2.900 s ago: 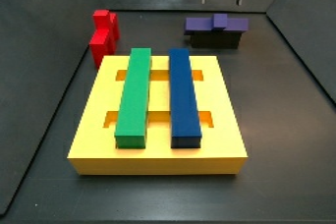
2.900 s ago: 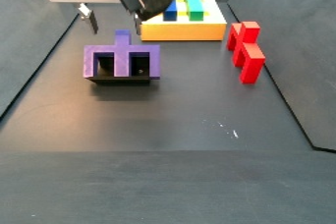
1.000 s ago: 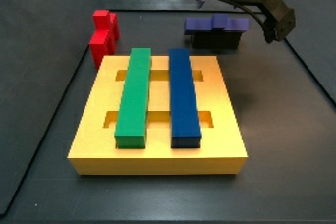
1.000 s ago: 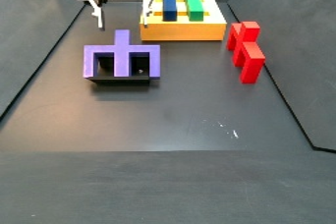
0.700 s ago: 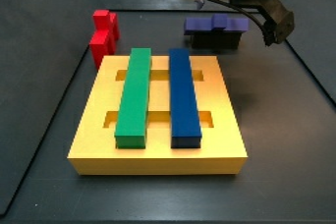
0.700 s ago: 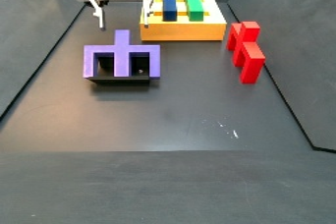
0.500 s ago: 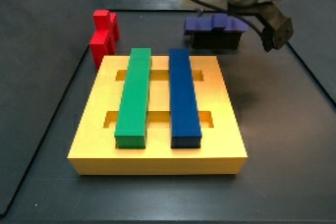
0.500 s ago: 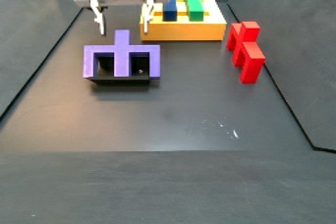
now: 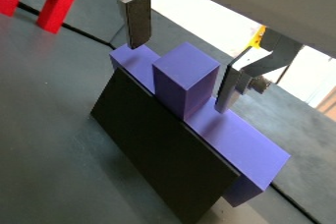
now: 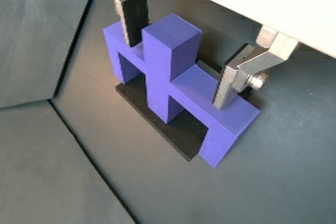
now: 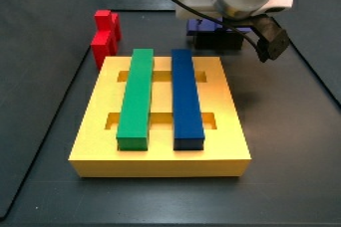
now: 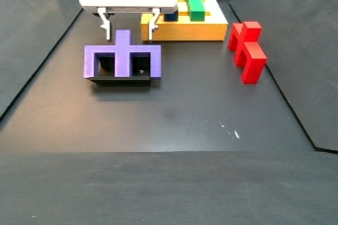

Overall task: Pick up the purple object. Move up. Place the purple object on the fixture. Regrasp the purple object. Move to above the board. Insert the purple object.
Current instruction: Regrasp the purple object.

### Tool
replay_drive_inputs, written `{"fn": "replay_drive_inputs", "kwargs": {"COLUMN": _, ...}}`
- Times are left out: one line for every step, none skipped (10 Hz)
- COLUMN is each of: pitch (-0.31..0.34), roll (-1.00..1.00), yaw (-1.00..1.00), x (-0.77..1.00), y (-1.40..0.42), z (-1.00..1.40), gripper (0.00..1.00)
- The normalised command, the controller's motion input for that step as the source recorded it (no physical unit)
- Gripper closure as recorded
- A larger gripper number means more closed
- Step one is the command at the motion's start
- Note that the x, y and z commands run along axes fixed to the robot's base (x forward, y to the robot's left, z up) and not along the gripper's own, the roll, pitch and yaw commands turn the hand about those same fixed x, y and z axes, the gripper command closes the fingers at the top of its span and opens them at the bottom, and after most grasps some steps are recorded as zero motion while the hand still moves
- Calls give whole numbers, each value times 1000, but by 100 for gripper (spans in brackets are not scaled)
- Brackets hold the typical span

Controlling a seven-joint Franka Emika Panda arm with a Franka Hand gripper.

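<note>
The purple object (image 12: 123, 61) rests on the black fixture (image 12: 122, 80), with one prong pointing up. My gripper (image 12: 128, 30) hangs open just above it, away from the yellow board (image 12: 185, 30). In both wrist views the fingers (image 9: 137, 17) (image 10: 237, 81) stand on either side of the upright prong (image 9: 191, 76) (image 10: 168, 46), apart from it, with the purple object (image 10: 197, 95) below them on the fixture (image 9: 144, 140). In a side view the arm covers part of the purple object (image 11: 198, 26).
The board (image 11: 160, 156) carries a long green bar (image 11: 136, 94) and a long blue bar (image 11: 186, 97). A red stepped block (image 11: 103, 36) (image 12: 247, 49) stands on the floor beside the board. Dark walls enclose the floor.
The gripper has moved over the purple object and come down, so its open fingers now straddle the upright prong. The purple object has not moved.
</note>
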Motion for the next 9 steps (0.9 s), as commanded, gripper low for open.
{"fn": "replay_drive_inputs", "kwargs": {"pitch": 0, "roll": 106, "yaw": -146, "x": 0, "y": 0, "z": -180, "gripper": 0}}
{"fn": "replay_drive_inputs", "kwargs": {"pitch": 0, "roll": 106, "yaw": -103, "x": 0, "y": 0, "z": -160, "gripper": 0}}
{"fn": "replay_drive_inputs", "kwargs": {"pitch": 0, "roll": 171, "yaw": -100, "x": 0, "y": 0, "z": -103, "gripper": 0}}
{"fn": "replay_drive_inputs", "kwargs": {"pitch": 69, "roll": 163, "yaw": -117, "x": 0, "y": 0, "z": 0, "gripper": 0}}
{"fn": "replay_drive_inputs", "kwargs": {"pitch": 183, "roll": 209, "yaw": -126, "x": 37, "y": 0, "z": 0, "gripper": 0}}
{"fn": "replay_drive_inputs", "kwargs": {"pitch": 189, "roll": 240, "yaw": -143, "x": 34, "y": 0, "z": 0, "gripper": 0}}
{"fn": "replay_drive_inputs", "kwargs": {"pitch": 151, "roll": 254, "yaw": -157, "x": 11, "y": 0, "z": -6, "gripper": 0}}
{"fn": "replay_drive_inputs", "kwargs": {"pitch": 23, "roll": 209, "yaw": -117, "x": 0, "y": 0, "z": -94, "gripper": 0}}
{"fn": "replay_drive_inputs", "kwargs": {"pitch": 0, "roll": 97, "yaw": -60, "x": 0, "y": 0, "z": -126, "gripper": 0}}
